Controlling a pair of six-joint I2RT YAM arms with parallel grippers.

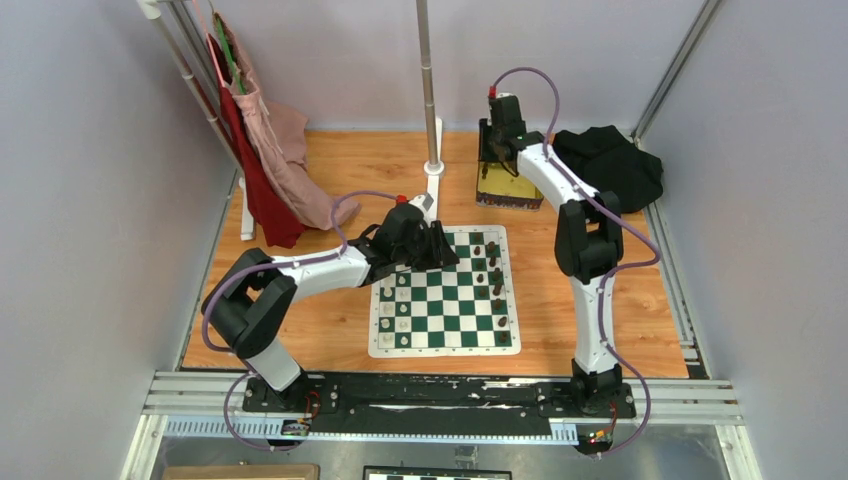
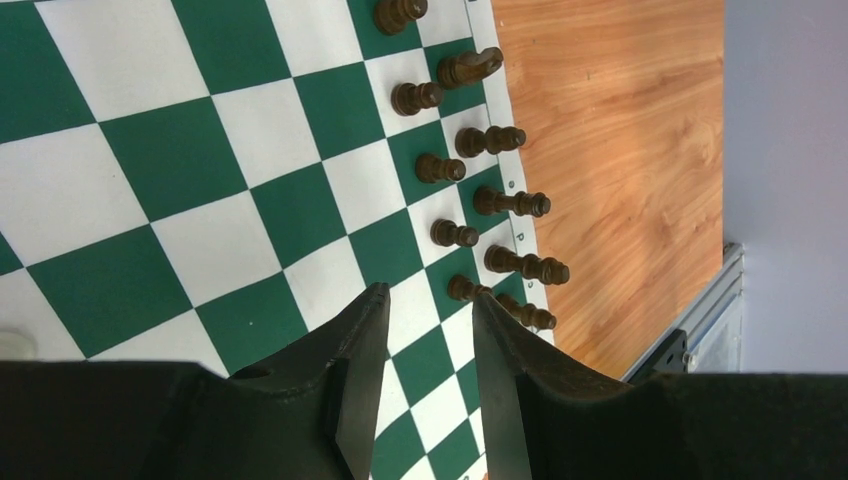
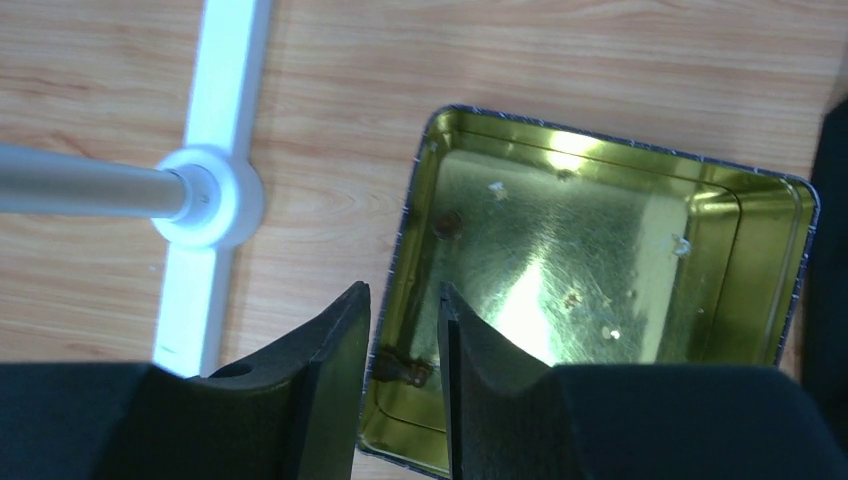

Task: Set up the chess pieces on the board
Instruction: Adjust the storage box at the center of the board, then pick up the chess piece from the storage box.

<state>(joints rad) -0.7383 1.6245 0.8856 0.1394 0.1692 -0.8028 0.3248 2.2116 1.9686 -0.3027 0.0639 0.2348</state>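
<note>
The green and white board [image 1: 445, 300] lies at the table's middle. Several dark brown chess pieces [image 1: 495, 280] stand in two files along its right side, and they also show in the left wrist view [image 2: 480, 200]. My left gripper [image 1: 447, 247] hovers open and empty over the board's far left part [image 2: 428, 296]. My right gripper [image 1: 497, 150] is open above the left rim of the gold tin [image 3: 600, 260]. A dark piece [image 3: 402, 368] lies in the tin's corner below the gap between my fingers. Another dark piece [image 3: 446, 224] sits in the tin.
Cream-white pieces [image 1: 400, 310] stand along the board's left side. A metal pole [image 1: 428, 90] on a white base [image 3: 208, 196] stands behind the board. Pink and red garments [image 1: 265, 160] hang at the back left. A black cloth [image 1: 610, 165] lies at the back right.
</note>
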